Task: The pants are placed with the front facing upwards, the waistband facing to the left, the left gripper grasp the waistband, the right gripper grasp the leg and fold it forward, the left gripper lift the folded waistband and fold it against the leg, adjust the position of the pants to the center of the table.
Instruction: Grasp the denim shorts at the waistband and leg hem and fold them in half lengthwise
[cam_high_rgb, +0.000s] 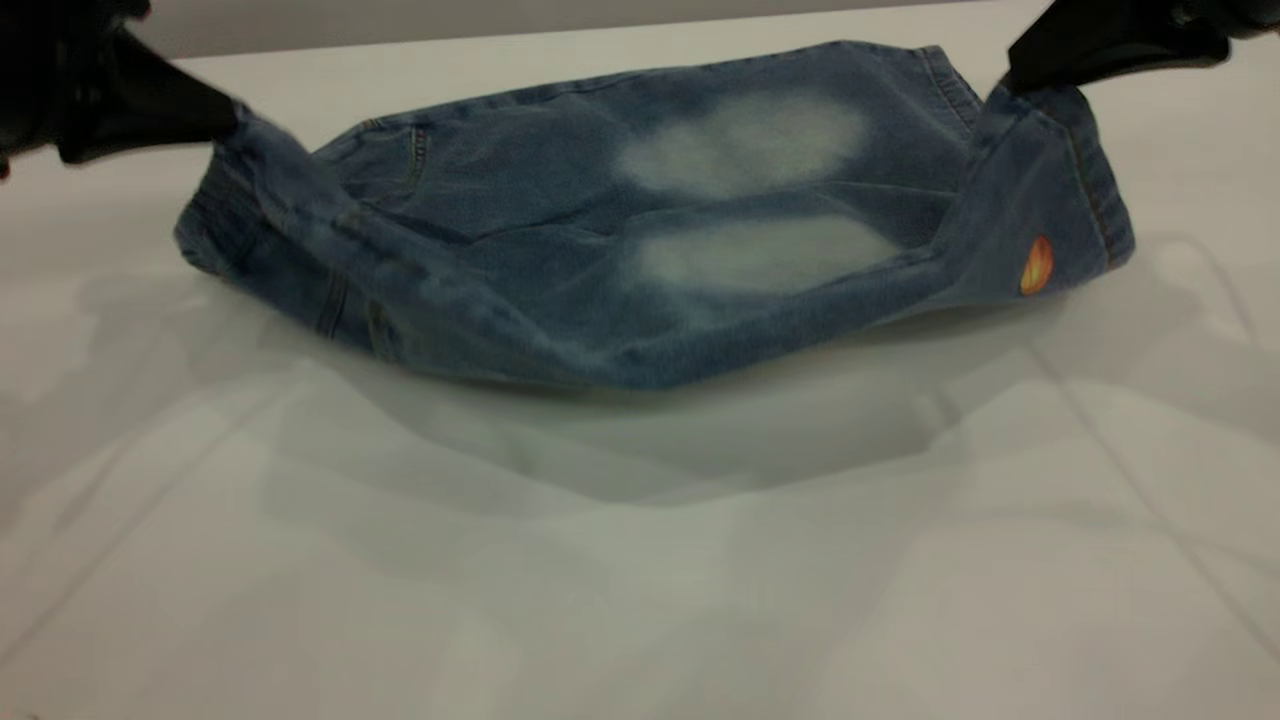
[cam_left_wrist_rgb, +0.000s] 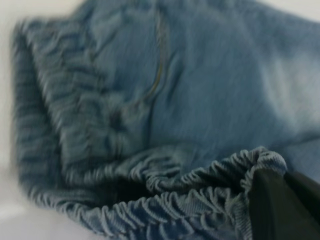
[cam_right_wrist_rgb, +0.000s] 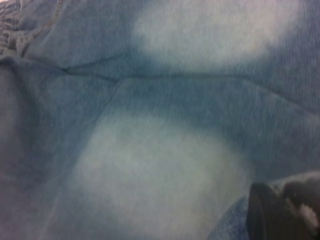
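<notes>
The blue denim pants (cam_high_rgb: 560, 250) hang slung between both arms above the white table (cam_high_rgb: 640, 560), sagging in the middle, with two pale faded patches facing up. At the left end, my left gripper (cam_high_rgb: 232, 122) is shut on the ruched waistband (cam_left_wrist_rgb: 165, 200), which bunches against its black jaw. At the right end, my right gripper (cam_high_rgb: 1005, 85) is shut on the leg hem (cam_high_rgb: 1070, 170), lifted and curled over; an orange print (cam_high_rgb: 1036, 266) shows on the turned-up cloth. In the right wrist view, the faded denim (cam_right_wrist_rgb: 150, 170) fills the picture beside the black jaw.
The table's far edge (cam_high_rgb: 400, 42) runs behind the pants. Open white surface lies in front of the pants, crossed by soft shadows.
</notes>
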